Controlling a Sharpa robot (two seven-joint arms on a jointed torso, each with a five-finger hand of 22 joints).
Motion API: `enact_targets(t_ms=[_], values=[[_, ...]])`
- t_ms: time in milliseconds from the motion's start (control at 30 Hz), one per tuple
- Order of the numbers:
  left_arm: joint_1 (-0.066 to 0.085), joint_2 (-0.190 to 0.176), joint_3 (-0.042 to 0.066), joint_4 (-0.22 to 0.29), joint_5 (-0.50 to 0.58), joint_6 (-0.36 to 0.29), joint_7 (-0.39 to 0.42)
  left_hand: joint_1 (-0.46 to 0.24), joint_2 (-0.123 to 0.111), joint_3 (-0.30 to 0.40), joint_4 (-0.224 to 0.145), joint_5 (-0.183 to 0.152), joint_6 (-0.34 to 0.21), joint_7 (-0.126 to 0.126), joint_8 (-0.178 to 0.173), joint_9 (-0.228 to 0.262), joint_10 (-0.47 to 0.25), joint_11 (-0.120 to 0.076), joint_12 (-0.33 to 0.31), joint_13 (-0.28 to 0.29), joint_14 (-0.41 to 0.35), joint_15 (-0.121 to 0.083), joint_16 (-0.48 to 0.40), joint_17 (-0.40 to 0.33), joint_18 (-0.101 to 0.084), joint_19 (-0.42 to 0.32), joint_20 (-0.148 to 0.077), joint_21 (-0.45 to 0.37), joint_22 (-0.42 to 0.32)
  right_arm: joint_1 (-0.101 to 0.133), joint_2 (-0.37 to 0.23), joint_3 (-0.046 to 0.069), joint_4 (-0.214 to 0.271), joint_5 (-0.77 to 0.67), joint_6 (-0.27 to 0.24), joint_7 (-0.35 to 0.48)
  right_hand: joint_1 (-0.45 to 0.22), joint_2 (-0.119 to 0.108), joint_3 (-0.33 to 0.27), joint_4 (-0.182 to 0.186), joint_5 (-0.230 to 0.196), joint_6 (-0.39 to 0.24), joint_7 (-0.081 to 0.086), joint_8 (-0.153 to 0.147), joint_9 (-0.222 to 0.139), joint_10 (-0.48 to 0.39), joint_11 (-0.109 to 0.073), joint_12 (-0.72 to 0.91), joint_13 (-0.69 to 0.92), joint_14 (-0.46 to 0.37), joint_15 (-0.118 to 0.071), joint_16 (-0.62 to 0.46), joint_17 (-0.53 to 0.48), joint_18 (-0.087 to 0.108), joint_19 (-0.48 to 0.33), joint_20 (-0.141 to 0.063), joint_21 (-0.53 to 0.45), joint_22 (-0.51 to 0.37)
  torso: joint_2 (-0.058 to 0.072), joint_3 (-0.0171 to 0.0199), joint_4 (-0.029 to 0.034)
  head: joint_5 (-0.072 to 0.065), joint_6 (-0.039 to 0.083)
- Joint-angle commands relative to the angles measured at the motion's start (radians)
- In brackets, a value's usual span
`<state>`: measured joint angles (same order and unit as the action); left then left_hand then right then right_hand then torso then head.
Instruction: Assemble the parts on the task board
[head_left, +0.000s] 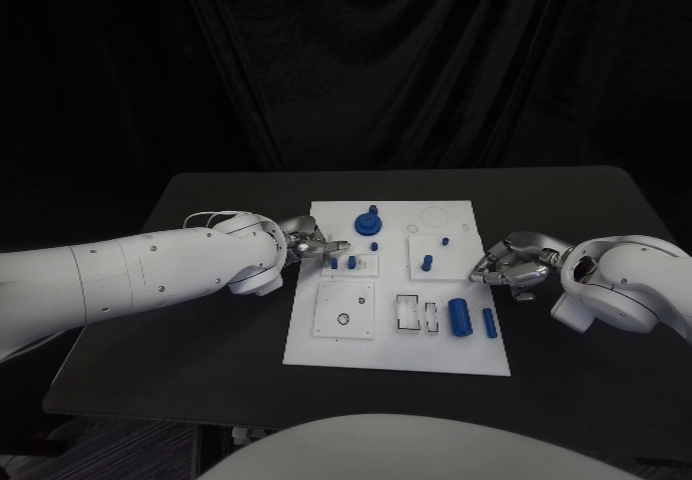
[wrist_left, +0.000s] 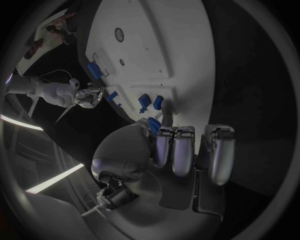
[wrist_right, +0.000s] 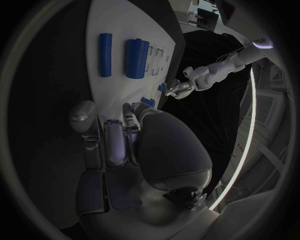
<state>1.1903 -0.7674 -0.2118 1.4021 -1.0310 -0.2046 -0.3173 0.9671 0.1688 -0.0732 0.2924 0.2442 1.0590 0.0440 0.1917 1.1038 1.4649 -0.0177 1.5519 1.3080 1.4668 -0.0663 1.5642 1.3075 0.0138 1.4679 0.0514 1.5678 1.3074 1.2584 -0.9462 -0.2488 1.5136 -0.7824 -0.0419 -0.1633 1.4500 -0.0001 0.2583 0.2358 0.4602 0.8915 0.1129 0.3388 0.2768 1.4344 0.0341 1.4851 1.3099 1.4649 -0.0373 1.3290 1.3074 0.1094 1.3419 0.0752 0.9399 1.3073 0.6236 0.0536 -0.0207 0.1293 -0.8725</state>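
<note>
Now left hand (head_left: 310, 245) at the task board (head_left: 332, 345) left edge, fingertips by two small blue pegs, while right hand (head_left: 512, 265), fingers curled together, empty as far as visible, waits at the right edge.

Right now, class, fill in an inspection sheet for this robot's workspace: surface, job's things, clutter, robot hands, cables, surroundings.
Surface: black table, task board in the middle.
Job's things: blue round part at the board's far end; thick cylinder and thin cylinder lying near its right edge; small pegs standing mid-board.
Clutter: nothing seen.
Robot hands: left robot hand at the board's left edge, fingertip by two small pegs; right robot hand curled at the right edge, grasp unclear.
Cables: thin wires at the left wrist.
Surroundings: dark curtain.
</note>
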Motion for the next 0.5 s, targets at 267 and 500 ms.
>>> enact_targets(t_ms=[267,500], values=[[0.003,-0.048,0.002,0.042,-0.115,-0.334,0.300,0.213,-0.096,-0.043,-0.010,0.098,-0.096,-0.011,0.107,0.165,0.086,-0.015,-0.004,0.244,0.104,-0.013,0.007,0.263,-0.014,0.103,-0.015,0.003,0.263,-0.003,-0.021,0.001,0.021,-0.003,-0.035,0.017,-0.001,-0.009,0.004,-0.001,0.005,-0.006,0.000,0.007,0.003,-0.005,0.002,-0.004,0.130,0.011,0.006,-0.002,0.040,0.014,-0.003,0.001,0.001,0.077,0.000,-0.0004,0.0011,-0.012,0.000],[0.030,-0.053,0.004,0.035,-0.130,-0.358,0.527,0.453,-0.126,0.028,0.006,0.128,-0.286,0.071,0.031,0.143,-0.296,0.067,-0.348,0.014,0.032,0.052,-0.057,0.190,0.068,-0.229,0.053,-0.133,0.073,-0.002,-0.030,0.001,0.036,-0.003,-0.067,0.040,-0.003,-0.015,0.002,-0.002,0.007,-0.003,-0.001,0.010,0.004,0.000,0.001,-0.001,0.134,0.013,0.005,0.002,0.044,0.012,0.001,0.000,0.008,0.079,0.000,-0.0020,-0.0001,-0.015,0.000]])
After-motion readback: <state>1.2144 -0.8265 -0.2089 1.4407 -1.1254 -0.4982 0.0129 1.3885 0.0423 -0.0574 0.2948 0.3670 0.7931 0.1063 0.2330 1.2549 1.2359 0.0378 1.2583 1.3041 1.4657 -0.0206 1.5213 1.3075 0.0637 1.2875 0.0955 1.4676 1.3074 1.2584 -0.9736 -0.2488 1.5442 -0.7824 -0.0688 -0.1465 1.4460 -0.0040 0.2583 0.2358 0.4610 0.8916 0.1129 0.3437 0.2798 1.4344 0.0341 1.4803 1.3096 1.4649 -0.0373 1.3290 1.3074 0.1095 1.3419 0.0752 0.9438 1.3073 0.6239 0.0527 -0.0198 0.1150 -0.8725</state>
